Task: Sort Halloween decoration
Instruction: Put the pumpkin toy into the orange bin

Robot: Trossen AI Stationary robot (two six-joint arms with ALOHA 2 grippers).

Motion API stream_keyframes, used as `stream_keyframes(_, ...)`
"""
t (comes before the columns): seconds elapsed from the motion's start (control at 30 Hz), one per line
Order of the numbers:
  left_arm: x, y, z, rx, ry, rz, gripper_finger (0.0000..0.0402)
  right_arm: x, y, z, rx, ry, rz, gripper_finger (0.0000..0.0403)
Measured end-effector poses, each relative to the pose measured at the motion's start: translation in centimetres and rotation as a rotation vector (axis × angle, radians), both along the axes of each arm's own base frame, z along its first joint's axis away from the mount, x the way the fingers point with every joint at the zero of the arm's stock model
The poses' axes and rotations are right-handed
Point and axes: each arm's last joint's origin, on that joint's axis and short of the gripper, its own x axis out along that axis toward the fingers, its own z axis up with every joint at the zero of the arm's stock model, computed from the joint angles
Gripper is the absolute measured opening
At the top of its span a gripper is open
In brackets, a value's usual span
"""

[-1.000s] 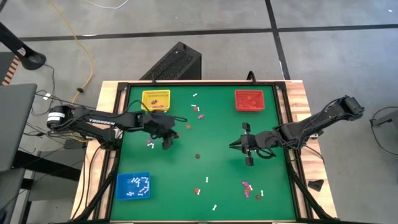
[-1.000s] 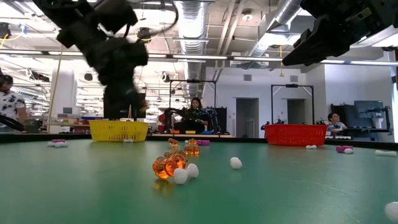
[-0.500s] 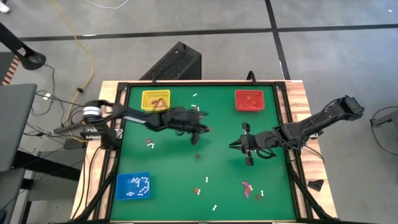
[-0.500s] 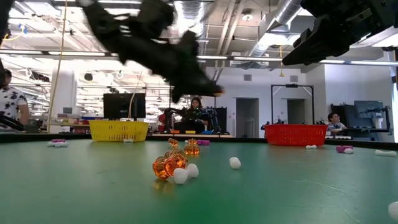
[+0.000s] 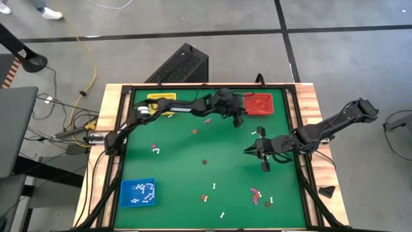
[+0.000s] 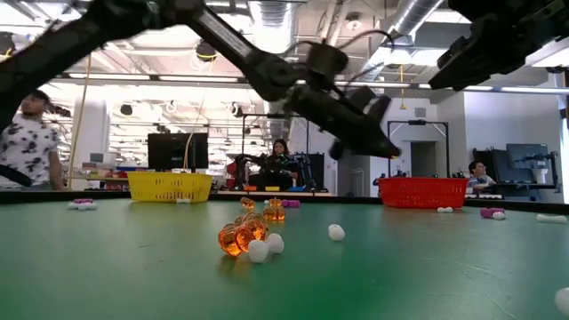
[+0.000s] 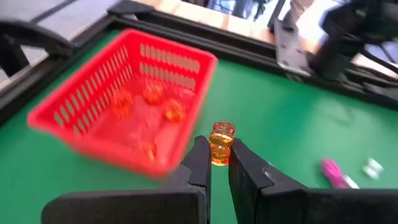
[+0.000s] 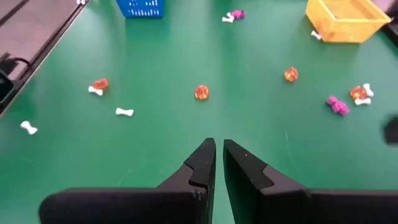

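Red tray [image 7: 74, 127] near the table's far edge, already holding orange pieces. Left gripper [image 7: 217, 158] just beside it, pinching an orange trinket [image 7: 221, 142]. Carry fully over the rim before letting go. Right gripper [image 8: 216, 152] idle mid-table, nearly closed, empty.

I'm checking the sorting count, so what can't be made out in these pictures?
- Blue tray, high view: white pieces too small to count.
- Red tray, left wrist view: blurred, orange pieces inside uncountable.
- Yellow tray, high view: partly covered by the left arm.
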Motion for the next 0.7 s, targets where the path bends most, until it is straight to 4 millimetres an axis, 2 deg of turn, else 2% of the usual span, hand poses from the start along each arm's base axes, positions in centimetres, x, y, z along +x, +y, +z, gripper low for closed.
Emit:
stream_keyframes(0.2,2.8,3.0,-0.8,-0.011,-0.012,0.035,0.0014,-1.0,0.4,0.4,0.024,-0.008,0.027,0.0063)
stream_keyframes(0.47,3.8,4.7,-2.0,-0.024,0.03,0.072,0.0018,-1.2,0.8,0.3,-0.001,-0.008,0.035,0.0063)
stream_keyframes(0.57,3.7,4.7,-2.1,-0.022,0.036,0.072,0.0043,-1.2,0.8,0.4,-0.016,-0.015,0.009,0.0063)
stream_keyframes(0.7,3.8,4.6,-2.0,-0.019,0.028,0.07,0.01,-1.2,0.8,0.4,-0.019,-0.017,0.005,0.0063)
